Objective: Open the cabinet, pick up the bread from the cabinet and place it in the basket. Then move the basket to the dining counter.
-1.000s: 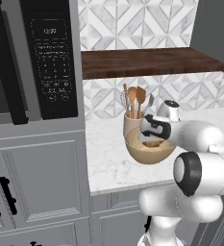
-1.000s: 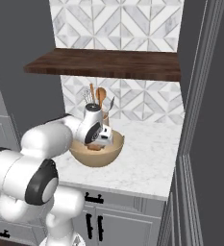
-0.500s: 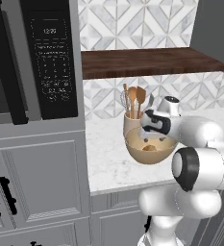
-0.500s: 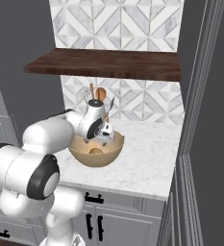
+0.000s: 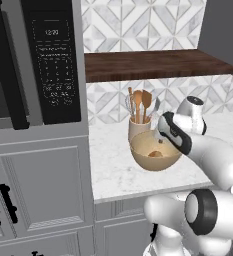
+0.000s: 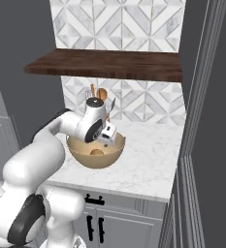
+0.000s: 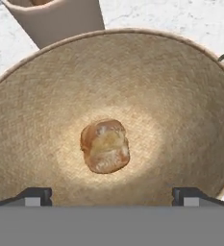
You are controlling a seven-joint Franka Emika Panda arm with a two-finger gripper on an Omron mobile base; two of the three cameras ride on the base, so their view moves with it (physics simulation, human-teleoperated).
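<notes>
The tan basket (image 5: 154,163) (image 6: 92,160) (image 7: 180,96) stands on the marble counter in front of a cream crock. The bread (image 7: 105,146) (image 5: 155,154) (image 6: 96,152), a small golden-brown roll, lies loose at the bottom of it. My gripper (image 7: 112,196) (image 5: 161,142) (image 6: 107,141) hangs just over the basket's near rim, pointing down into it, open, with its fingertips (image 7: 34,195) far apart and nothing between them. The bread is clear of both fingers. The dining counter is out of view.
A cream utensil crock (image 5: 137,128) (image 6: 99,95) (image 7: 56,19) stands right behind the basket. A dark wooden shelf (image 5: 153,65) (image 6: 104,63) hangs above. A black microwave (image 5: 53,65) sits in grey cabinetry on the left, and a tall grey panel (image 6: 206,145) on the right.
My hand has turned and risen slightly over the basket. The bread and basket stay where they were.
</notes>
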